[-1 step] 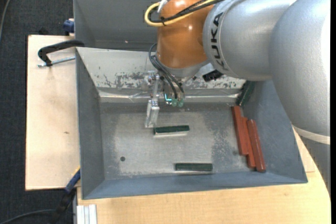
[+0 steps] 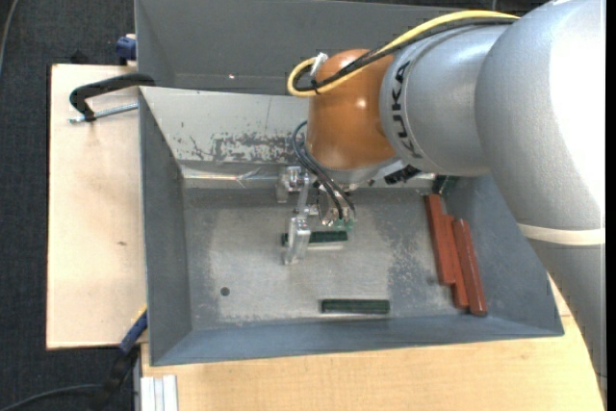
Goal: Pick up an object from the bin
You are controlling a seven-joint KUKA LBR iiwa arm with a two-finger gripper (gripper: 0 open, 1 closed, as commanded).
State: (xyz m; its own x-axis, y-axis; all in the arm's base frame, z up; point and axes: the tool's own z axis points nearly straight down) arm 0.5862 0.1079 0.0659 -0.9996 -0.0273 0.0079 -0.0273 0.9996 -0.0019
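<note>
Camera view: the arm comes in from the right, and its orange cover [image 2: 346,111] hangs over the back half of the grey metal bin [image 2: 162,236]. The jaws sit low, just above the speckled floor and left of centre. From this angle I cannot tell whether they are open or closed. A small green-edged piece [image 2: 334,230] sits right against them on their right side. It may be a loose thing or part of the tool, and nothing shows plainly gripped.

The nearest clear candidate is a dark green bar [image 2: 355,306], flat, narrow and matte. It lies near the front wall, towards the viewer and a little right of the jaws. Its long axis runs left to right, parallel to that wall, so I judge a grasp would have to close across its narrow width.

Well apart to the right, three red-brown sticks [image 2: 454,255] lie side by side and touching, along the foot of the right wall. They are long and smooth-looking, with their axes running front to back. A tiny dark speck [image 2: 224,292] rests on the floor to the left.
</note>
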